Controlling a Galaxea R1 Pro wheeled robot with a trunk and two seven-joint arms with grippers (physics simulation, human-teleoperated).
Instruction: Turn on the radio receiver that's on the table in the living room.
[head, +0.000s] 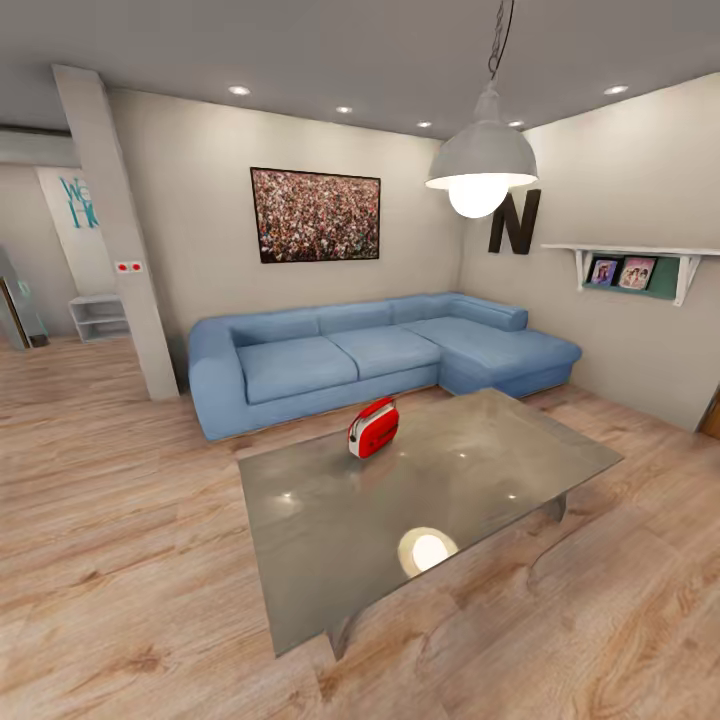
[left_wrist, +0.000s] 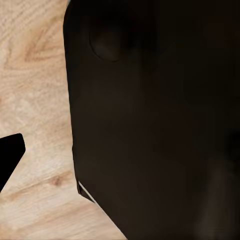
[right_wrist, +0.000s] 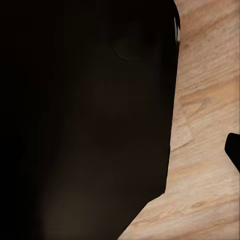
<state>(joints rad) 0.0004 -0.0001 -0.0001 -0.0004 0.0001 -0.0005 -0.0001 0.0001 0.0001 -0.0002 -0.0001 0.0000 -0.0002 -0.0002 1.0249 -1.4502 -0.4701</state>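
The table (head: 330, 540) (glossy grey) stands on the wood floor (head: 110, 520) — the radio receiver (head: 373, 427) atop.

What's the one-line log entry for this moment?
stage: approach | red radio: upright on grey coffee table, far edge near blue sofa | contact: none | wrist views: dark robot body over wood floor

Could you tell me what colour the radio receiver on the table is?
Red with white-silver edge trim, clearest in the head view.

radio receiver (head: 373, 428): on the table (head: 500, 470), near its far edge, toward the far-left corner
table: on the plank floor (head: 110, 520), in front of the sofa (head: 370, 355)
sofa: against the far wall, its chaise reaching toward the table's far-right corner
pendant lamp (head: 482, 165): above the table's right part
wall shelf (head: 640, 262): on the right wall, beyond the table's right edge
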